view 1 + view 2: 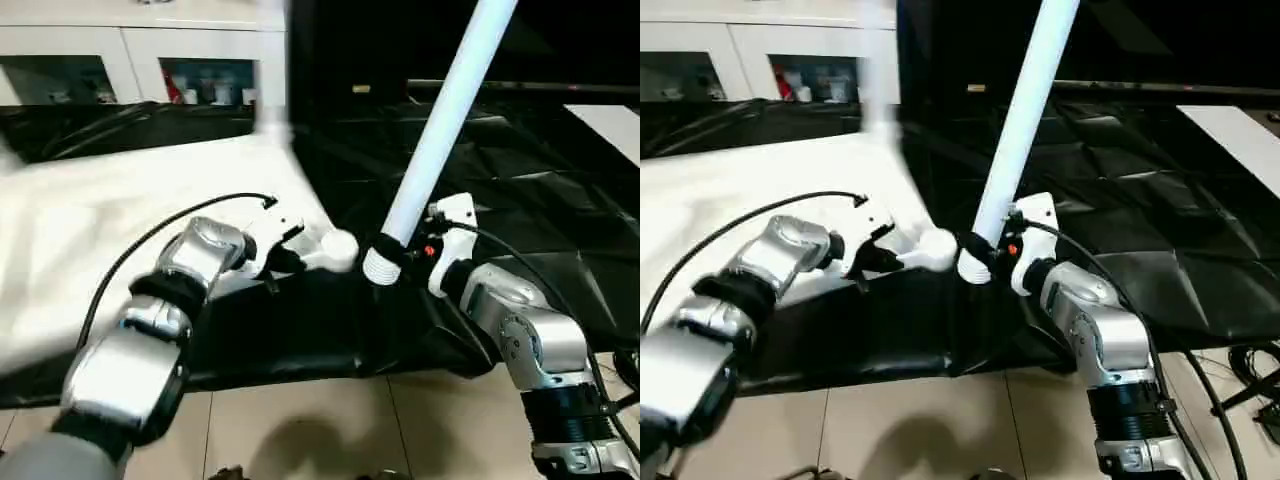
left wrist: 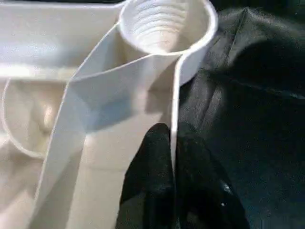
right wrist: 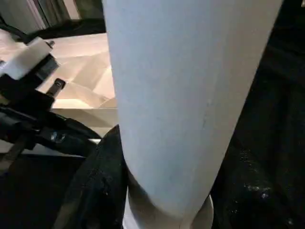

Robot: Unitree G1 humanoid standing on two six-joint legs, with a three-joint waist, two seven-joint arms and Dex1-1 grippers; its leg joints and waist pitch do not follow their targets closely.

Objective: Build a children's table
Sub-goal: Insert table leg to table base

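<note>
The left hand (image 2: 172,157) pinches the rim of the white tabletop (image 1: 120,220), which lies upside down on the black-covered surface (image 1: 540,200), just left of its threaded corner socket (image 2: 164,24). The right hand (image 1: 985,250) grips a white leg (image 1: 445,120) near its ribbed end, tilted, just beside that socket.

A large work table (image 1: 560,180) draped in crinkled black cover stands on pale floor tiles (image 1: 330,420); behind its far edge, white cabinets (image 1: 120,45) with glass-fronted compartments.

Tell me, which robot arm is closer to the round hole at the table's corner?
Left. Its end effector pinches the table top's rim just beside the socket; the right end effector holds the leg nearby.
</note>
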